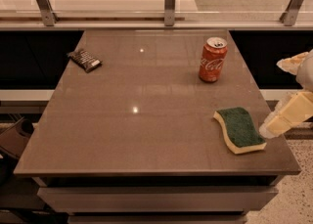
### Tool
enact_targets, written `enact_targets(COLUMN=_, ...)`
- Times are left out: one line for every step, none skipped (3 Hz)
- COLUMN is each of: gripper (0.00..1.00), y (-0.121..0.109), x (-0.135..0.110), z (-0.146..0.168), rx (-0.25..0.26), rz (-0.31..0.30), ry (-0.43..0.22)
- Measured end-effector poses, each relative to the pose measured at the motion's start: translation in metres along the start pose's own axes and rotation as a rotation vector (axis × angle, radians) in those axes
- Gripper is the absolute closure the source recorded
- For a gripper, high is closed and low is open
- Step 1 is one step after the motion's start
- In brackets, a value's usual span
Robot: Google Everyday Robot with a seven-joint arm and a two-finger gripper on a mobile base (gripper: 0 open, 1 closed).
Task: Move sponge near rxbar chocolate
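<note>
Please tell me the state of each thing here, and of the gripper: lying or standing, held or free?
sponge: lies flat, green side up, near the front right corner of the table; not held.
rxbar chocolate: lies flat near the far left edge, wrapped, free.
Coca-Cola can: stands upright, far right, apart from the sponge.
gripper: low at the table's right edge, beside the sponge, not holding it.
</note>
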State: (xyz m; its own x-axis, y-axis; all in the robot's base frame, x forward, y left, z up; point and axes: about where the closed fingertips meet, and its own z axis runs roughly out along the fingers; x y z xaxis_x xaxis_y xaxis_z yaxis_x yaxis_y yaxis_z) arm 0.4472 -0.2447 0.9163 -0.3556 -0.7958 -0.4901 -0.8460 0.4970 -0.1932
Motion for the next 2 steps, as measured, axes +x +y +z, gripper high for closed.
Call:
enact_targets(gripper=0.00, y=0.006, x=0.018, z=0.018, rx=-0.003, rz=0.091, ry=-0.081)
enact_targets(gripper=0.00, y=0.019, x=0.031, z=0.030, rx=-0.001, rz=0.166, ry=-0.159)
